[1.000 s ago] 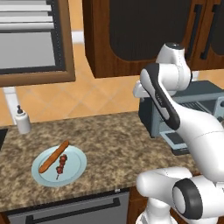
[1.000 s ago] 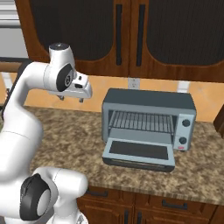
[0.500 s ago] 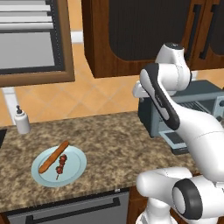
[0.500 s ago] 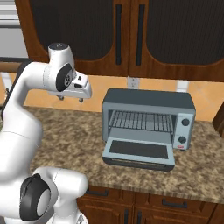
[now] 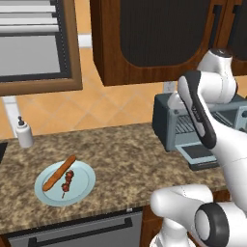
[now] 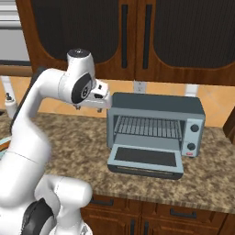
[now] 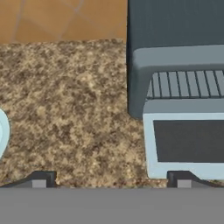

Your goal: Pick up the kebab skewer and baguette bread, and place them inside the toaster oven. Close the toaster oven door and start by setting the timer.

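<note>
The two-finger dark-tipped claw [image 7: 111, 179] is held with its jaws wide apart and empty, above the speckled brown granite counter [image 7: 74, 100], just beside the boxy grey-blue toaster oven [image 6: 156, 126]. Its dark-glass drop-down door [image 6: 146, 159] is folded flat open. The meat-chunk kebab skewer [image 5: 66, 179] and slim orange-brown baguette [image 5: 59, 172] are seen on a pale blue round plate [image 5: 83, 185], well apart from the oven.

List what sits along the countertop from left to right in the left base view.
White bottle → plate with the baguette bread and, just right of it, the kebab skewer → toaster oven, its door dropped open.
</note>
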### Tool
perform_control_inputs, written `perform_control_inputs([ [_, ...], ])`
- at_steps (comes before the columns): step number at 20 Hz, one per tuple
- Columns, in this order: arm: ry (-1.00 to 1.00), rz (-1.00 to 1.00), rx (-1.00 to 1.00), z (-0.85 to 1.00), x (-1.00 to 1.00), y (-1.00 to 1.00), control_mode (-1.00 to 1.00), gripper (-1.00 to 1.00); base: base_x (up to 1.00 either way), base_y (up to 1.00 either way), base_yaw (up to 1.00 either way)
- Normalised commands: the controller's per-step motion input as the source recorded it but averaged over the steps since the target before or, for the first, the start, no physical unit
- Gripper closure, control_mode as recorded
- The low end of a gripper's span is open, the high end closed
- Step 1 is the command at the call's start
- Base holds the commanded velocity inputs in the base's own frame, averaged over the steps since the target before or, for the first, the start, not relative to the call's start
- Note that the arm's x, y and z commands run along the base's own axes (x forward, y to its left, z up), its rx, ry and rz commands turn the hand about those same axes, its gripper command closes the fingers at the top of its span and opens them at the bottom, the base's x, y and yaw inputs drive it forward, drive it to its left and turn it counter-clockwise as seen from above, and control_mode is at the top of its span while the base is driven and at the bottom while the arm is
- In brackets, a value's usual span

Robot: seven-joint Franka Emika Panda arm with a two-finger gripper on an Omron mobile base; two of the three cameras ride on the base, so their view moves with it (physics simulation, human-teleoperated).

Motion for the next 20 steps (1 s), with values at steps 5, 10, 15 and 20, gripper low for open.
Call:
perform_control_inputs([
  [5,-0.33,0.02,0.01,-0.10,0.00,-0.99,-1.00,-1.00,0.00,0.00,0.00],
  [10,-0.30,0.00,0.02,-0.33,0.09,-0.98,-1.00,-1.00,0.00,0.00,0.00],
  [15,-0.11,0.00,0.01,-0.13,0.44,-0.54,-1.00,-1.00,0.00,0.00,0.00],
  [20,-0.01,0.00,0.00,-0.21,0.34,-0.41,-1.00,-1.00,0.00,0.00,0.00],
])
